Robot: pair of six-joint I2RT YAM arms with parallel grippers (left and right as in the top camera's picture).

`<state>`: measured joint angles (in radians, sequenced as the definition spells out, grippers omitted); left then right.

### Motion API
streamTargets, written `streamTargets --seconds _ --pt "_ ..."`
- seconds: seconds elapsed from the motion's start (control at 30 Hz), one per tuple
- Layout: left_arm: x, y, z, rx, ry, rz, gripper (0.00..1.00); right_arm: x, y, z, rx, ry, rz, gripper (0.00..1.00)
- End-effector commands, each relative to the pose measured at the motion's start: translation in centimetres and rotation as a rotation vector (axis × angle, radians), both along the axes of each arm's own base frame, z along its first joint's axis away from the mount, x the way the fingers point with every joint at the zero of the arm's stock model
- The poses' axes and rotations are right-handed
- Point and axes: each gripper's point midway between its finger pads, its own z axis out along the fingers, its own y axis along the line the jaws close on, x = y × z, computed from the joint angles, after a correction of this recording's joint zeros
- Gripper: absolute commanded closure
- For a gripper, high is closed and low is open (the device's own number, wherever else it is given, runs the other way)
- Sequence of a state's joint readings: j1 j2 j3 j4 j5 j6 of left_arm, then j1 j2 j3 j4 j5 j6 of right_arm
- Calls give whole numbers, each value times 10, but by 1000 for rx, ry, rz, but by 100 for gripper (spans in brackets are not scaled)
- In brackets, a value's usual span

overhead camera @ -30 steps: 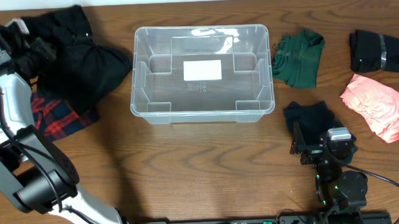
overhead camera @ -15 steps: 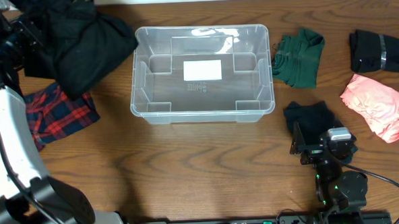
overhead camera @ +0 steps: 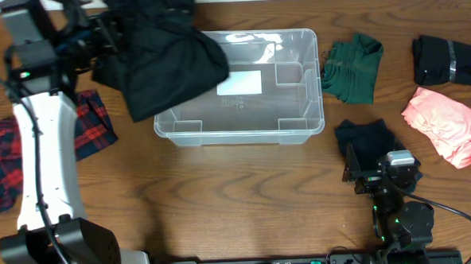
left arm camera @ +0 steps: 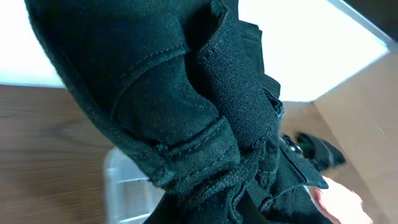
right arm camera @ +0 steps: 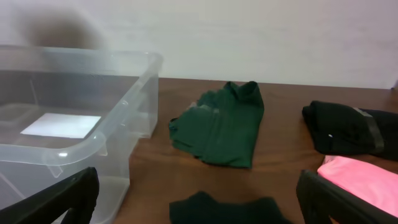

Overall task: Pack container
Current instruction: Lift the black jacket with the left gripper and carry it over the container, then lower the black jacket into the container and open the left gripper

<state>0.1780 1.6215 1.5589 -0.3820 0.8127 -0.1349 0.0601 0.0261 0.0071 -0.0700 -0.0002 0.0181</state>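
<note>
The container (overhead camera: 313, 89) is a clear plastic bin with a white label on its bottom, standing at the table's back middle. My left gripper (overhead camera: 104, 34) is shut on a large black garment (overhead camera: 165, 63) and holds it in the air, hanging over the container's left end. In the left wrist view the black garment (left arm camera: 174, 93) fills the frame and hides the fingers, with the container (left arm camera: 124, 186) below. My right gripper (overhead camera: 385, 173) is open and empty at the front right, over a small black cloth (overhead camera: 367, 138). The container's corner also shows in the right wrist view (right arm camera: 74, 143).
A red plaid cloth (overhead camera: 6, 166) lies at the left edge. Right of the container lie a green garment (overhead camera: 352, 67), a folded black item with a grey band (overhead camera: 447, 59) and a pink garment (overhead camera: 450, 123). The green garment (right arm camera: 224, 124) also shows in the right wrist view.
My left arm has lifted the black garment off the plaid cloth and carried it right, from the far left corner to over the container's left end. The right arm has not moved.
</note>
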Motion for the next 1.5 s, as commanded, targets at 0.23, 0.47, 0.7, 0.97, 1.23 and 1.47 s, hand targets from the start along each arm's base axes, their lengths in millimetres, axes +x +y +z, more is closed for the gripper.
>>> streamTargets --seconds 0.23,0.47,0.7,0.97,1.23,1.47 --pt "-2 -93 -24 1 65 -179 94 0 -4 -2 6 7 -20 1" --pt "2 -137 -75 8 175 -263 94 0 -4 -2 5 7 -20 1" --pt "-4 -149 -104 38 269 -268 94 0 -4 -2 6 7 -20 1" --pt "-4 -120 -139 181 382 -114 94 0 -4 -2 6 7 -20 1" --pt "2 -114 -169 233 427 -94 94 0 -4 -2 5 7 -20 1" --pt "4 -114 -198 240 489 -100 94 0 -4 -2 5 7 -20 1"
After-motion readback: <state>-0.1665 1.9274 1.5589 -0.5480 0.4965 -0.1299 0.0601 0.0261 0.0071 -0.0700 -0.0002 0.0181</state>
